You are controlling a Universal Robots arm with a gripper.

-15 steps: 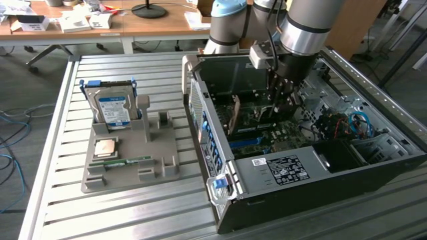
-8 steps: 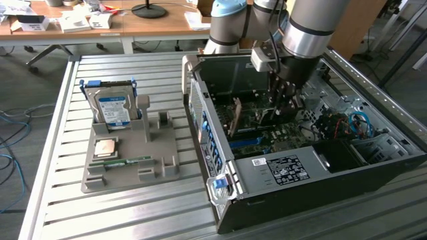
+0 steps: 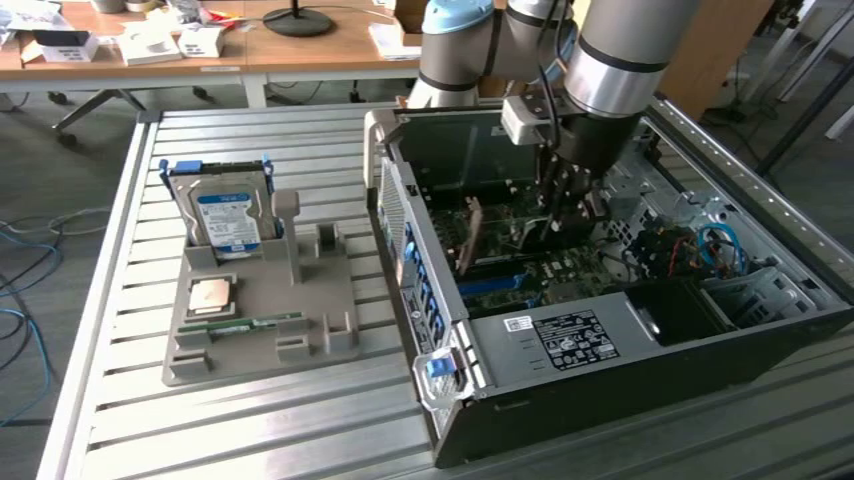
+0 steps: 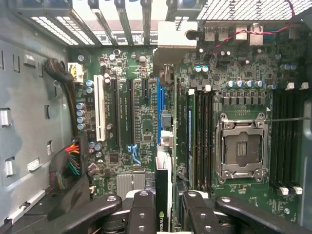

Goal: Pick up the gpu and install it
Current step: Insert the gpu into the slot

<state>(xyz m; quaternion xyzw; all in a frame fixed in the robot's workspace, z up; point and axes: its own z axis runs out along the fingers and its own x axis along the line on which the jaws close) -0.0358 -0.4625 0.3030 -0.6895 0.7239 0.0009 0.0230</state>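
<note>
wrist view: we see the gpu (image 4: 162,217) edge-on, clamped between the two fingers of the gripper (image 4: 168,202). it hangs inside the computer case (image 3: 534,430), over the motherboard (image 4: 146,126) and roughly in line with the blue slot (image 4: 159,97); we cannot tell whether it is seated. the risk we judge is a slight tilt or offset: the card's edge would then jam on the slot's lip or scrape the memory slots (image 4: 197,131) just beside it.

Robotics lab: slatted metal bench (image 3: 267,430), cluttered wooden desks (image 3: 320,48), loose floor cables (image 3: 30,232).
</note>
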